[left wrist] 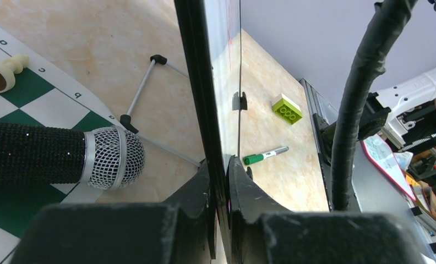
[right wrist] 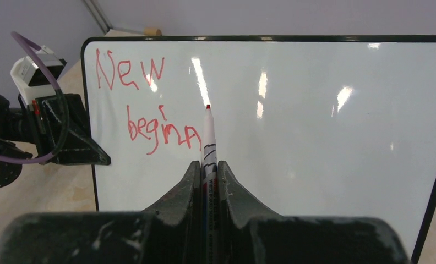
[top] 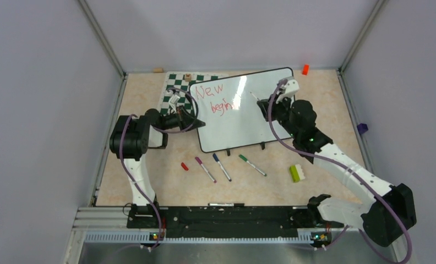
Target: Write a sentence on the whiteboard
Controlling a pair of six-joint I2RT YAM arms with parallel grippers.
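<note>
The whiteboard [top: 243, 124] stands tilted on its two feet at the table's middle. Red writing [top: 213, 99] at its upper left reads "New" and below it "beginn" [right wrist: 161, 132]. My left gripper [top: 192, 118] is shut on the board's left edge; the left wrist view shows the thin black frame [left wrist: 196, 82] pinched between my fingers [left wrist: 220, 165]. My right gripper [top: 268, 107] is shut on a red-tipped whiteboard marker [right wrist: 208, 137]. The marker's tip is clear of the board, to the right of the last red letter.
A green-and-white chessboard mat [top: 177, 88] lies behind the board with a microphone [left wrist: 61, 157] and a pawn [left wrist: 1, 74] on it. A red cap [top: 184, 166], purple [top: 205, 169], blue [top: 222, 166] and green [top: 252, 165] markers and a lime brick [top: 297, 173] lie in front.
</note>
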